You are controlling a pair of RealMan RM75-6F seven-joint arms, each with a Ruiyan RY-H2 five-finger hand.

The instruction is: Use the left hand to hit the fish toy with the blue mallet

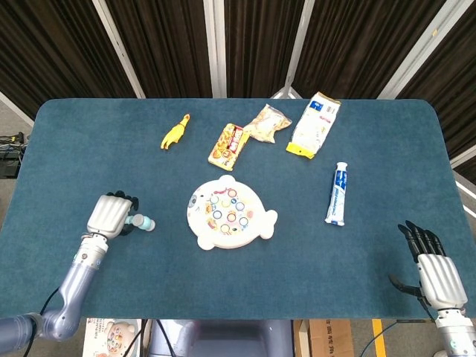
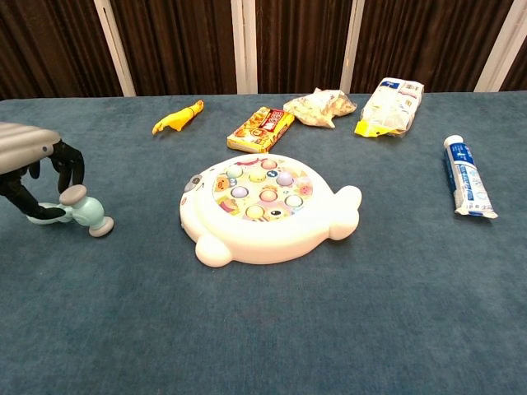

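My left hand (image 1: pixel 109 216), fingers (image 2: pixel 70 167) loose above the blue mallet (image 2: pixel 82 211), hovers at nine o'clock of the fish toy (image 1: pixel 228 213), head resting on the table; right hand (image 1: pixel 439 277) idles, fingers apart.

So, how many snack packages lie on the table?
3, all at the far side: orange packet, crumpled clear bag beside it, white-and-yellow bag further right. None seems hidden.

Head looks down; chest low; both share table (image 1: pixel 89 163).
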